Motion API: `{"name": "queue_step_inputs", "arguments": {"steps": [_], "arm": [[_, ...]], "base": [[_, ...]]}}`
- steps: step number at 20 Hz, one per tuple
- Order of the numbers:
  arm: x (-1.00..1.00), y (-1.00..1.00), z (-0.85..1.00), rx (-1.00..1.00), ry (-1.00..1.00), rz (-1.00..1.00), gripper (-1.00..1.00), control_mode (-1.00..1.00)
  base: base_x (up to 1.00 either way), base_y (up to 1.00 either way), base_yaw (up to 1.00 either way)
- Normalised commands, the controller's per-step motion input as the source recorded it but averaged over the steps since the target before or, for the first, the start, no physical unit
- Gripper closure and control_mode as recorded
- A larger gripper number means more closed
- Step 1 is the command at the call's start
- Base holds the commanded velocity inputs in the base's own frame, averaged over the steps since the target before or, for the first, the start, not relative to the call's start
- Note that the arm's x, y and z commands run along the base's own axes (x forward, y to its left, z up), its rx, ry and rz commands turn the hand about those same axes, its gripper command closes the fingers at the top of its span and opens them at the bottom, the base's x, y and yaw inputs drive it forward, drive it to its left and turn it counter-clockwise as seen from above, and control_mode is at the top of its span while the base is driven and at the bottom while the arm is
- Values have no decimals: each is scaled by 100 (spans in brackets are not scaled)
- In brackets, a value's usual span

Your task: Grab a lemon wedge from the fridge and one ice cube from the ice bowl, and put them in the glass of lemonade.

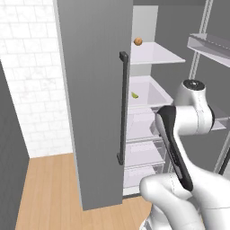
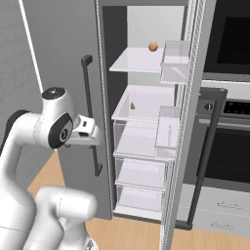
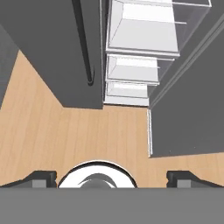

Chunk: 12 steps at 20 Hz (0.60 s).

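Observation:
The fridge (image 1: 94, 99) stands with its left door shut and its right door (image 2: 193, 146) swung open, baring white shelves and clear drawers (image 2: 141, 171). The lemon wedge (image 1: 134, 95) (image 2: 132, 105), a tiny yellow-green sliver, lies on the middle shelf. My gripper (image 3: 113, 179) is open and holds nothing. It hangs in front of the fridge, well below and short of the wedge, and looks down at the wooden floor and the lower drawers (image 3: 131, 70). The ice cube, the ice bowl and the glass of lemonade are out of view.
A round orange-brown fruit (image 1: 138, 41) (image 2: 153, 46) sits on the top shelf. The shut door's dark bar handle (image 1: 122, 108) (image 2: 90, 117) is close to my hand. Door bins (image 2: 173, 61) stick out from the open door. A black oven (image 2: 229, 97) stands to the right.

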Motion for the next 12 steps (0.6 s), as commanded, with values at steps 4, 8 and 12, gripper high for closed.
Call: {"name": "queue_step_inputs", "arguments": {"steps": [4,8,12], "arm": [[-19,-2,9,4,-6,-3,-100,-100],[0,0,0,0,0,0,-100,-100],[0,0,0,0,0,-10,-100,-100]], "base": [[0,0,0],[0,0,0],[0,0,0]]}}
